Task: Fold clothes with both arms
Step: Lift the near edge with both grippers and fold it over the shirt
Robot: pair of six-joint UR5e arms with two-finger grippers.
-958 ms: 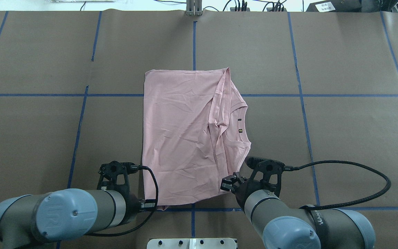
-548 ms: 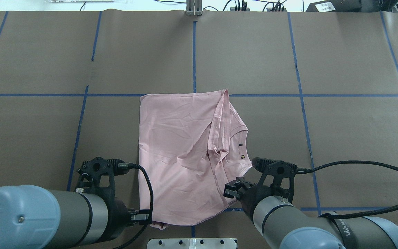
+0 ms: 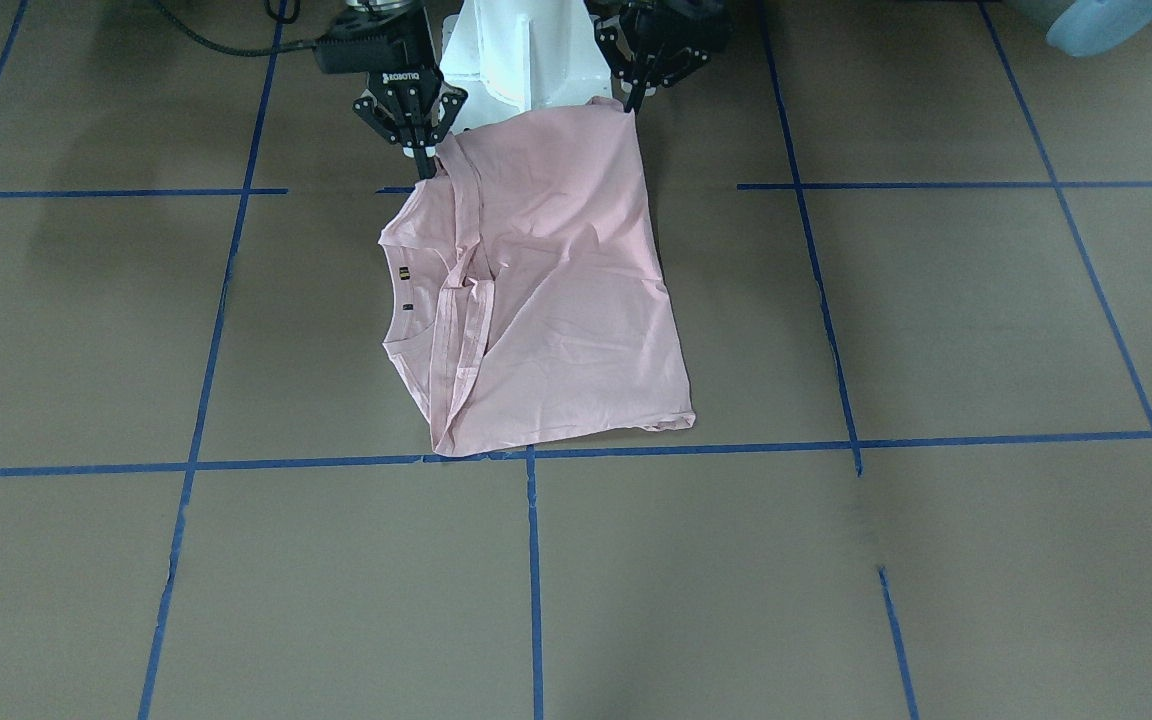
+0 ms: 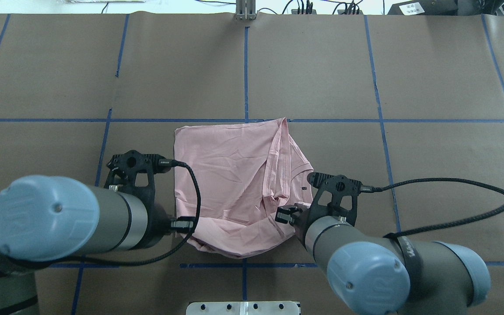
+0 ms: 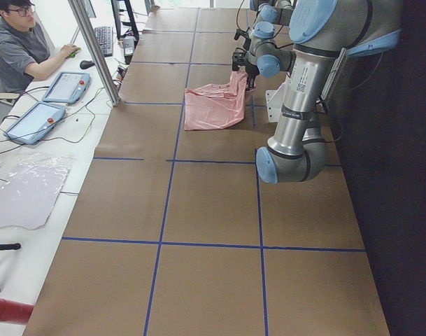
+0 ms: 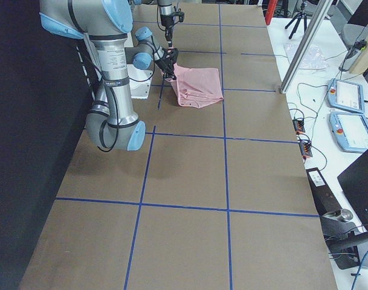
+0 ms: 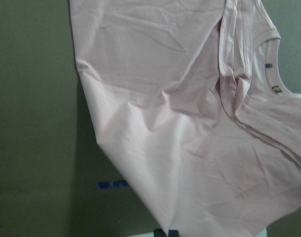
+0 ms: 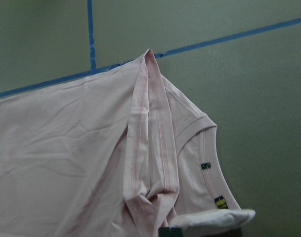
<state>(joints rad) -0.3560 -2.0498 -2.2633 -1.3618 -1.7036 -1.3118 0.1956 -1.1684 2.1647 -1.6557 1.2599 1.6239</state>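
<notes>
The pale pink T-shirt (image 4: pixel 230 183) lies folded on the brown table with its plain back up and its collar (image 4: pixel 308 168) at the right. Its near edge is lifted off the table. My left gripper (image 3: pixel 636 95) is shut on the shirt's near left corner. My right gripper (image 3: pixel 423 150) is shut on the near corner on the collar side. In the overhead view the left gripper shows beside its wrist and the right gripper (image 4: pixel 285 216) shows at the hem. The shirt (image 7: pixel 180 148) hangs below the left wrist camera. The right wrist view shows the folded sleeve (image 8: pixel 150 143).
Blue tape lines (image 4: pixel 245 65) divide the brown table cover into a grid. The white pedestal base (image 3: pixel 526 60) stands just behind the lifted edge. An operator (image 5: pixel 17 49) sits at a side desk with tablets (image 5: pixel 66 85), beyond the table's far side.
Both grippers first dragged the shirt toward the robot. They have now risen and moved forward with the near edge, so it hangs lifted and bunches over the rest.
</notes>
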